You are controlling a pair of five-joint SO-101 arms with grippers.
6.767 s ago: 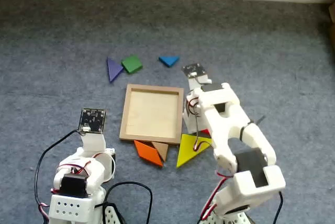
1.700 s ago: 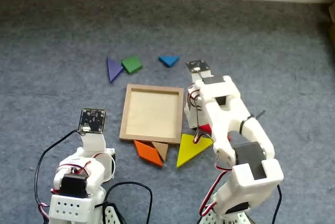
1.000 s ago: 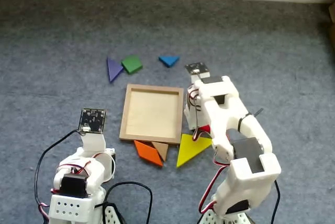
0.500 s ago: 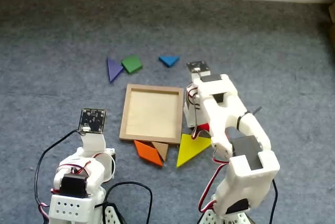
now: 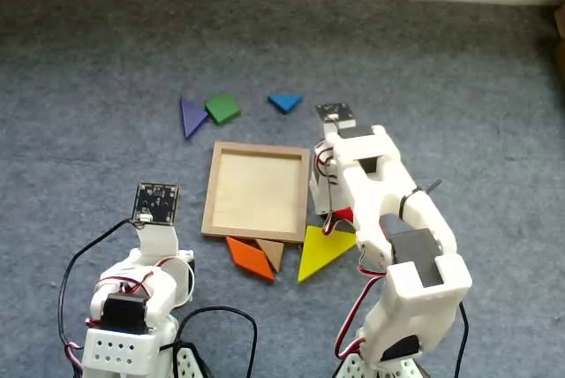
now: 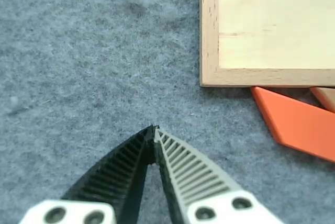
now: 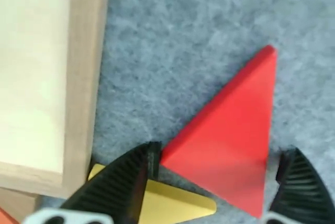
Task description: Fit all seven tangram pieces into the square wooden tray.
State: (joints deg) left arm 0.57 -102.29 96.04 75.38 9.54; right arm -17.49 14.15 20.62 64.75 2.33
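The square wooden tray (image 5: 212, 192) lies mid-table with nothing in it. On its far side sit a purple triangle (image 5: 191, 116), a green square (image 5: 222, 108) and a blue triangle (image 5: 284, 102). Against its near rim lie an orange parallelogram (image 5: 250, 256), a tan triangle (image 5: 271, 253) and a yellow triangle (image 5: 320, 250). My right gripper (image 7: 220, 158) is open low over the red triangle (image 7: 230, 130), one finger on each side of it, beside the tray's right rim (image 7: 86, 77). My left gripper (image 6: 153, 130) is shut on nothing, over carpet just short of the tray's near-left corner (image 6: 209, 75).
Grey carpet covers the whole table. The right arm (image 5: 371, 175) hides most of the red triangle (image 5: 342, 215) from above. The left arm (image 5: 146, 263) is folded at the near left. Open carpet lies left and right of the tray.
The right arm has shifted slightly over the red triangle in the last seconds. No piece has moved, and the left arm has kept still.
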